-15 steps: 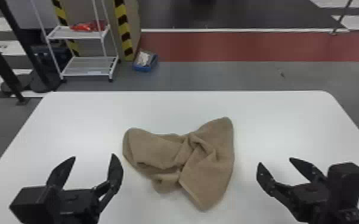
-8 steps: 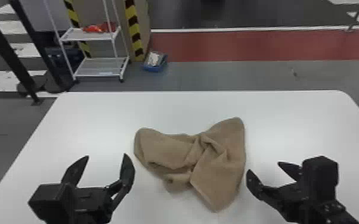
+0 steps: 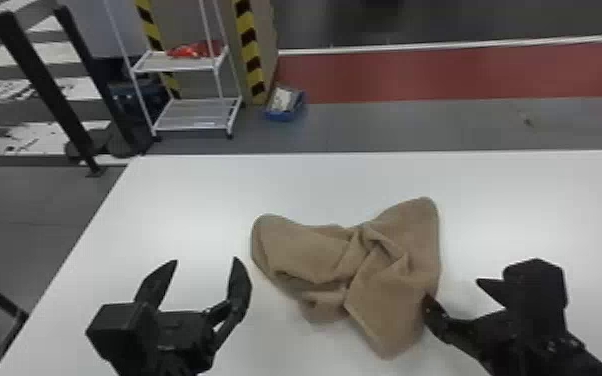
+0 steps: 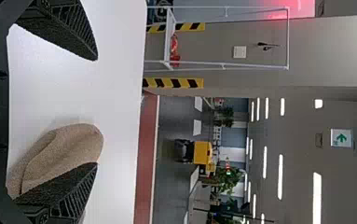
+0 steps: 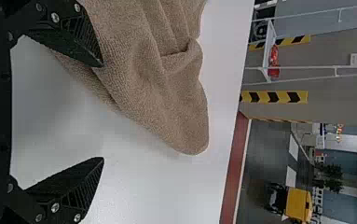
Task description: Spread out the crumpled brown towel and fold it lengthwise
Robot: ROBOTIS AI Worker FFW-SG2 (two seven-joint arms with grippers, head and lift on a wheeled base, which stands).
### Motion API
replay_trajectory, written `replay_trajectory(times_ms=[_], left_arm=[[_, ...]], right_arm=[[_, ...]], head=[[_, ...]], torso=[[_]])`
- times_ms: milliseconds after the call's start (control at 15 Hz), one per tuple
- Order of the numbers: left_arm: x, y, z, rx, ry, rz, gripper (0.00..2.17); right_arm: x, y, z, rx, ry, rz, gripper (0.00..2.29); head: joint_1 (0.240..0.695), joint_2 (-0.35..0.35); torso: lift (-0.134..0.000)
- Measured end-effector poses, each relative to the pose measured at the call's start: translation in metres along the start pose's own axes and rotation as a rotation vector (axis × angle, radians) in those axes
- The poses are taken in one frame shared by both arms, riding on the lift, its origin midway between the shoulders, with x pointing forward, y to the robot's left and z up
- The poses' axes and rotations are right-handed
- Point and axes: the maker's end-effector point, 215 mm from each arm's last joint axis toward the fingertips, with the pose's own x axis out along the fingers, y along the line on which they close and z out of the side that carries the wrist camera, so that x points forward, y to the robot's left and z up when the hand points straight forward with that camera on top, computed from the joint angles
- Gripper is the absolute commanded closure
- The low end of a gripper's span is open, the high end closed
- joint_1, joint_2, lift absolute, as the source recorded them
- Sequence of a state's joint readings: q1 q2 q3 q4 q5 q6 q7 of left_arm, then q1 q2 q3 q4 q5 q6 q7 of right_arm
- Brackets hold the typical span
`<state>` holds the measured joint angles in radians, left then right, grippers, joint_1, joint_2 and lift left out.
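Note:
On the white table the brown towel (image 3: 390,300) lies crumpled, with twisted folds at its middle. My left gripper (image 3: 206,260) is open left of the towel in the head view, apart from it. In the left wrist view the left gripper (image 4: 97,112) has the towel's rounded end (image 4: 69,144) beyond one finger. My right gripper (image 3: 452,290) is open at the towel's right edge, one fingertip overlapping that edge. In the right wrist view the right gripper (image 5: 104,112) has one finger over the towel (image 5: 157,88); whether they touch I cannot tell.
The white table (image 3: 530,200) extends around the towel, its far edge straight. Beyond it on the floor stand a white shelf rack (image 3: 192,120), a blue box (image 3: 285,104) and black posts (image 3: 47,85) at the left.
My right gripper has moved left to the towel's right edge. The head view has shifted, so table and background sit farther right. The towel keeps its crumpled shape.

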<state>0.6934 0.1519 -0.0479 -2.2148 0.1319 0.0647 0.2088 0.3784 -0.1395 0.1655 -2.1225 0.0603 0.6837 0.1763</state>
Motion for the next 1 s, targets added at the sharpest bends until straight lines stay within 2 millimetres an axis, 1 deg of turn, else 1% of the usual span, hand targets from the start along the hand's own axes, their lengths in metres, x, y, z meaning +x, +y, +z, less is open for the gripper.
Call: replay_trajectory(times_ms=[467,600,733,867,1000], left_arm=[[0.001,-0.001,-0.002,0.000,0.005,-0.005,0.07],[0.001,0.000,-0.001,0.001,0.003,-0.005,0.07],[0.001,-0.002,-0.001,0.001,0.003,-0.012,0.08],[0.001,-0.003,0.000,0.001,0.003,-0.018,0.08],[0.001,-0.003,0.000,0.001,0.003,-0.020,0.08]], right_arm=[[0.025,0.024,0.007,-0.026,0.004,0.049,0.18],[0.028,0.026,0.005,-0.033,0.016,0.054,0.20],[0.030,0.025,-0.003,-0.039,0.052,0.051,0.22],[0.030,0.024,-0.018,-0.046,0.115,0.045,0.29],[0.030,0.024,-0.023,-0.051,0.140,0.045,0.29]], head=[[0.695,0.180],[0.695,0.186],[0.695,0.185],[0.695,0.177],[0.695,0.175]], torso=[[-0.124],[-0.124],[-0.124],[-0.124],[-0.124]])
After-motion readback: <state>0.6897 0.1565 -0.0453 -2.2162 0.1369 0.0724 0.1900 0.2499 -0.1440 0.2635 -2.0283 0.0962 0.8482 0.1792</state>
